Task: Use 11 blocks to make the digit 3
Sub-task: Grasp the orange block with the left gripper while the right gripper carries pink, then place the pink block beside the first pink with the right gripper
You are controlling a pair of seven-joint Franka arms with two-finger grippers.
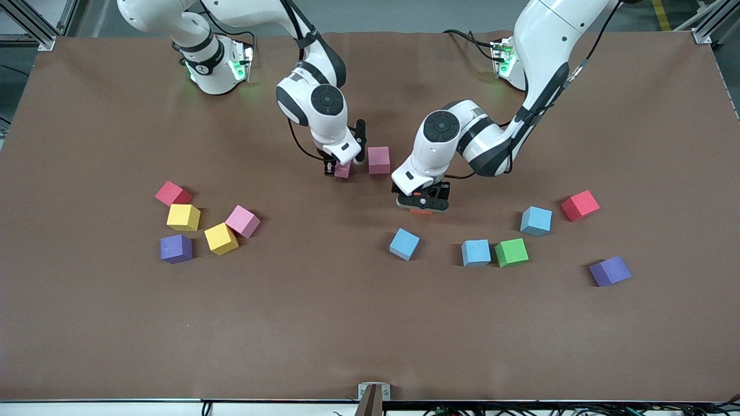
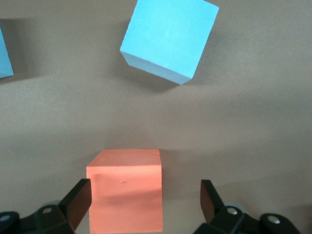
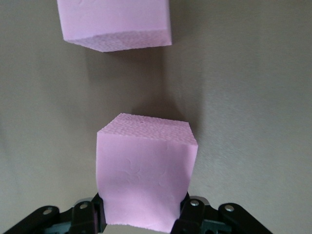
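My right gripper (image 3: 141, 214) is clenched on a pink block (image 3: 145, 178), just beside a second pink block (image 1: 378, 160) that rests on the table (image 1: 324, 323). My left gripper (image 2: 145, 200) stands released above the orange block (image 2: 126, 192): neither finger (image 2: 78, 200) touches it. A light blue block (image 1: 404, 244) lies nearer the front camera than the orange block. No blocks yet form the digit 3.

You are looking at a robotics lab: aluminium framing (image 1: 34, 26) sitting at eleven o'clock, cables (image 1: 520, 409) trailing at five.
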